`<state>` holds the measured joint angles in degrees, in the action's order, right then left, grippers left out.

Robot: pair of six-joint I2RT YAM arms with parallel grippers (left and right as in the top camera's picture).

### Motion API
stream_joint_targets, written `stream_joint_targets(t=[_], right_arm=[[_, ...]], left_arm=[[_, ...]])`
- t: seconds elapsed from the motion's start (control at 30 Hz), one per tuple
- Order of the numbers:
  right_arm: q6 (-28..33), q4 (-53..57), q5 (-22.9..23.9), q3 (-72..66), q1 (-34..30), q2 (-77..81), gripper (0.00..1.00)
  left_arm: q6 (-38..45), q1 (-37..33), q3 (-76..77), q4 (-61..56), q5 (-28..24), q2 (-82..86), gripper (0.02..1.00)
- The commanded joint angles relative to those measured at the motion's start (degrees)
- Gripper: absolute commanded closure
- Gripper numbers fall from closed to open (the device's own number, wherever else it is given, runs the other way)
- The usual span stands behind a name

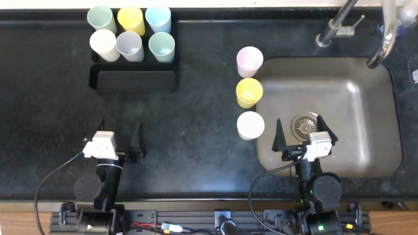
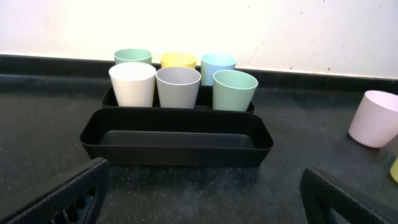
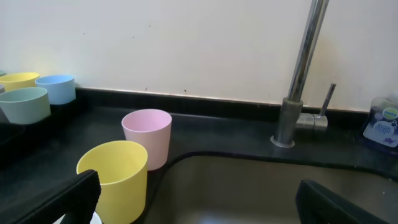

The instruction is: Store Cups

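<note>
Three loose cups stand in a line on the counter at the sink's left rim: a pink cup [image 1: 249, 60] [image 3: 147, 137] [image 2: 376, 118], a yellow cup [image 1: 249, 92] [image 3: 114, 177] and a white cup [image 1: 250, 125]. At the back left, a black tray [image 2: 112, 98] holds several cups [image 1: 130, 32] upright in two rows. In front of it sits an empty black tray [image 1: 134, 81] [image 2: 177, 152]. My left gripper [image 1: 119, 128] [image 2: 205, 199] is open, well above the counter and facing the trays. My right gripper [image 1: 300, 127] [image 3: 196, 205] is open over the sink, beside the white cup.
The steel sink [image 1: 353, 85] with its drain [image 1: 305, 124] takes up the right side. A faucet [image 1: 336, 23] [image 3: 301, 74] rises behind it, with a soap bottle [image 3: 380, 127] further right. Dark counter [image 1: 196, 130] lies between the trays and the loose cups.
</note>
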<state>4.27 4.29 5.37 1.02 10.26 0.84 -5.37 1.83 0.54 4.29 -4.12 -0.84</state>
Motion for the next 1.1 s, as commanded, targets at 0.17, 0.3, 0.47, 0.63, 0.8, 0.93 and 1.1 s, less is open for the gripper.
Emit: stream_joint_targets(t=[0.17,0.3,0.47,0.63,0.8,0.93,1.1], right_arm=[[0.0,-0.2,0.2,-0.7,0.2,-0.6,0.003],[0.0,-0.2,0.2,-0.7,0.2,-0.6,0.003],[0.0,-0.2,0.2,-0.7,0.2,-0.6,0.003],[0.0,-0.2,0.2,-0.7,0.2,-0.6,0.005],[0.0,-0.2,0.2,-0.7,0.2,-0.6,0.003],[0.0,-0.2,0.2,-0.7,0.2,-0.6,0.003],[0.0,-0.2,0.2,-0.7,0.2,-0.6,0.003]], left_arm=[[-1.8,0.5,1.8,-0.1,2.6,0.3,0.018],[-3.0,0.0,12.9,0.0,2.4,-10.4,0.018],[-3.1,0.2,39.4,7.2,-2.4,-37.3,0.018],[-4.1,4.9,74.1,27.0,-4.6,-64.7,0.018],[-9.4,14.8,101.7,40.3,4.1,-87.3,0.018],[-18.8,23.1,119.0,48.2,12.0,-103.3,0.018],[-29.7,29.7,134.6,58.6,13.4,-119.2,0.018]])
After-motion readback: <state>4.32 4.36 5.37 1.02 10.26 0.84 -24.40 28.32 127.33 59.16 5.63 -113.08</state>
